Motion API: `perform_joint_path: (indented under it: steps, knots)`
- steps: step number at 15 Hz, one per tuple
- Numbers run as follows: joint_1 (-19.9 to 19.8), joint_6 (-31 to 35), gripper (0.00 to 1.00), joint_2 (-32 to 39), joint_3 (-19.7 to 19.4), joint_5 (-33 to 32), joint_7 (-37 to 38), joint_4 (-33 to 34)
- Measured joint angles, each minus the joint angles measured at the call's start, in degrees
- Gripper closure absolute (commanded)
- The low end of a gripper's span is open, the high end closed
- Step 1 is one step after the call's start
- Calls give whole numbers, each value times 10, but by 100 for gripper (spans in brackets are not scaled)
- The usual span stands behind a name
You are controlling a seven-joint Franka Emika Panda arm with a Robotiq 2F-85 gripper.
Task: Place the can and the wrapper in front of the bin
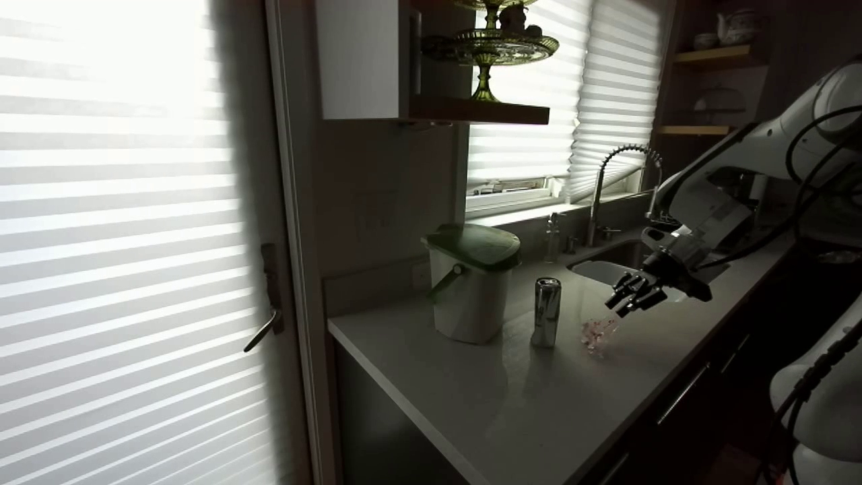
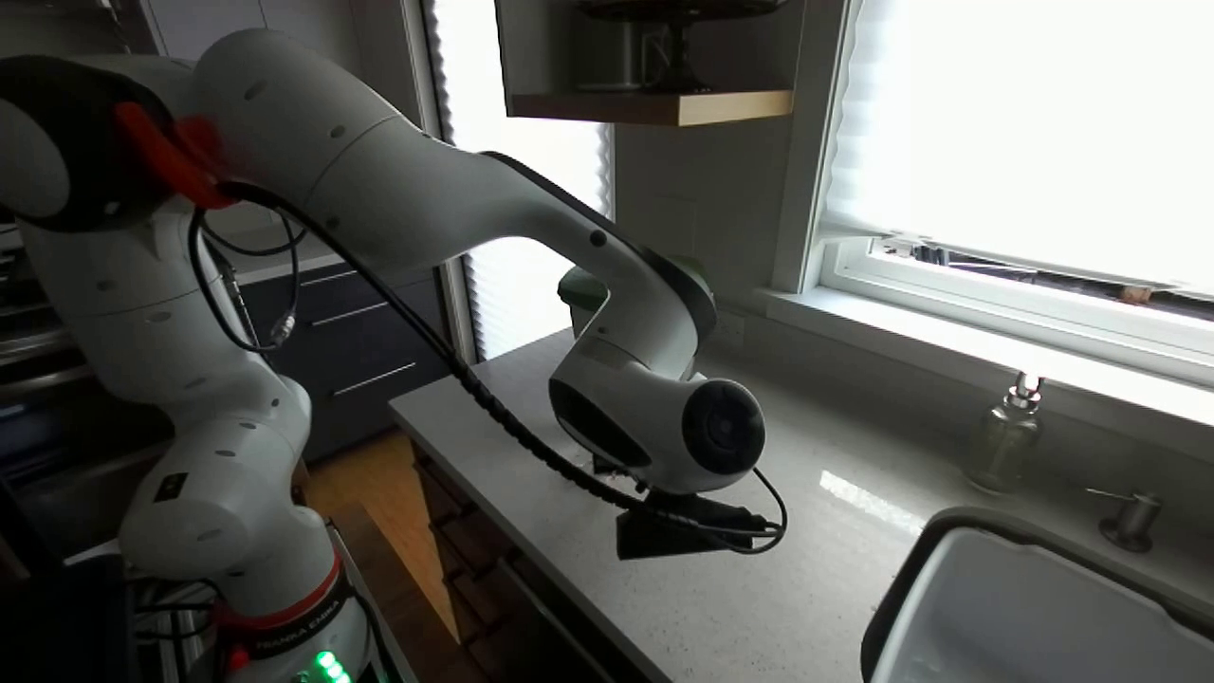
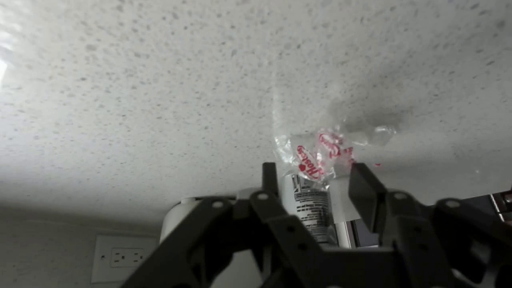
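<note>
The can (image 1: 546,316) stands upright on the counter in an exterior view, beside the bin (image 1: 470,296), which is whitish with a green lid. The crumpled clear wrapper (image 1: 598,335) with red print lies on the counter to the can's right. My gripper (image 1: 616,308) is above and to the right of the wrapper, pointing down toward it. In the wrist view my gripper (image 3: 313,165) is open and empty; the wrapper (image 3: 320,154) and the can (image 3: 310,206) show between and beyond its fingers. In an exterior view the arm hides the can, the wrapper, my fingers and much of the bin (image 2: 580,289).
The sink (image 2: 915,588) is set in the counter, with a spring faucet (image 1: 596,202) and a soap bottle (image 2: 1005,441) behind it. A shelf (image 1: 479,111) with a green glass stand hangs above the bin. The counter's front edge (image 1: 646,417) runs along the cabinets.
</note>
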Motion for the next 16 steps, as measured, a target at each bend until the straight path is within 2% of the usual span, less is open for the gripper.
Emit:
perform_joint_path:
  steps: [2, 3, 8, 11, 13, 16]
  knots:
    - [10, 27, 2, -30, 2, 4, 55, 0]
    - [20, 54, 0, -47, 7, 8, 94, 1]
    - [76, 238, 0, -125, 65, 0, 306, -4]
    - [99, 361, 0, -148, 105, -59, 438, -15]
    - [83, 421, 0, -152, 147, -125, 531, -25]
    - [10, 465, 0, -151, 233, -245, 672, -38]
